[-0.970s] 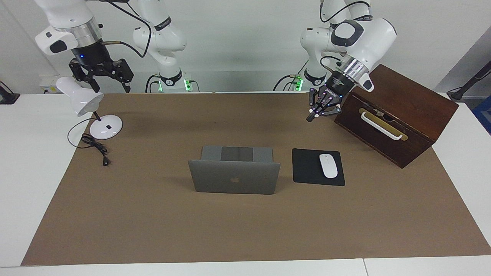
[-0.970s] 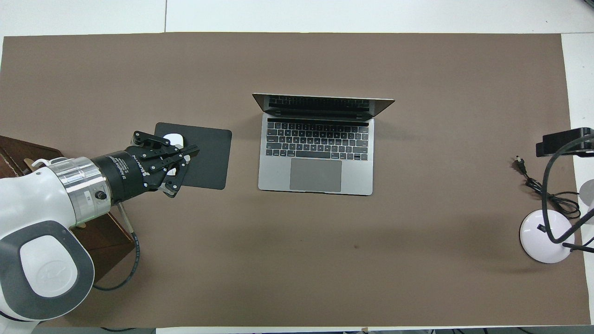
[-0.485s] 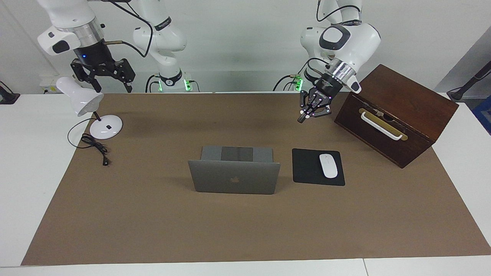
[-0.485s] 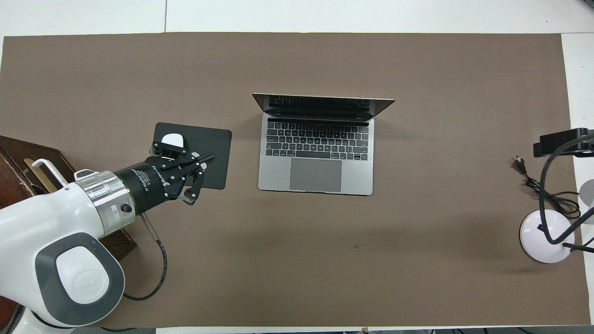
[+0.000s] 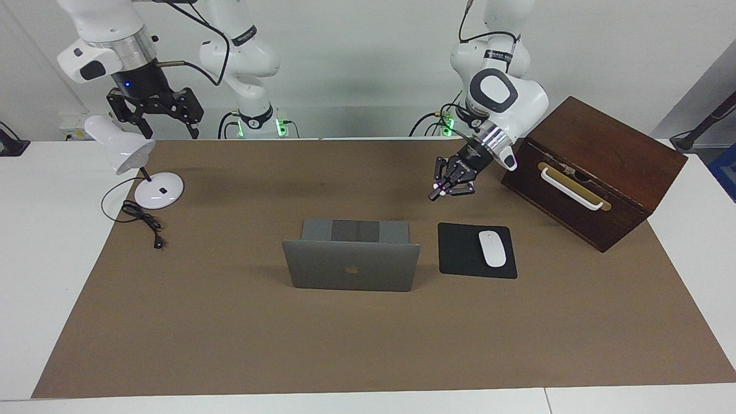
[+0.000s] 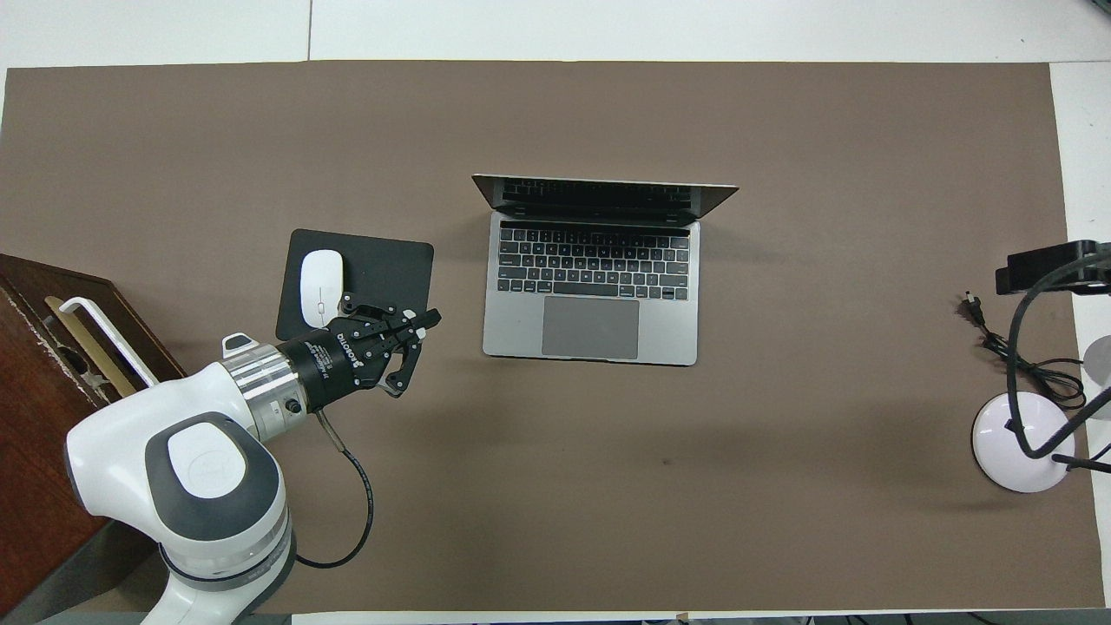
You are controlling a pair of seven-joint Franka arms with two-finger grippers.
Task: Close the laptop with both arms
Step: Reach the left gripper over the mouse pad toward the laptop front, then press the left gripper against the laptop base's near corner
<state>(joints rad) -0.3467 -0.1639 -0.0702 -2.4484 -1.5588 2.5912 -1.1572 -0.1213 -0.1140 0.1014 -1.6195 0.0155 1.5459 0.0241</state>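
Laptop (image 5: pixel 351 265) stands open near the middle of the brown mat (image 5: pixel 230 345), lid raised steeply with the logo side turned away from the robots; in the facing view the lid hides the screen and most of the keyboard, while the overhead view shows keyboard and trackpad in full but the screen only edge-on. Beside the laptop, toward the left arm's end of the table, lies a black mouse pad (image 5: pixel 460 253) bearing a white mouse (image 5: pixel 492 248); a wooden box (image 5: pixel 592 172) stands nearer to the robots than the pad, cut off at the frame edge in the overhead view. Left gripper (image 5: pixel 435 195) hangs in the air over the mat between the laptop and the box, fingertips pressed together, holding nothing and apart from the laptop. Right gripper (image 5: pixel 154 118) waits high over the desk lamp (image 5: pixel 138 167), well apart from the laptop toward the right arm's end; its jaws are spread wide and empty; in the overhead view it is cut off at the frame edge and hard to make out.
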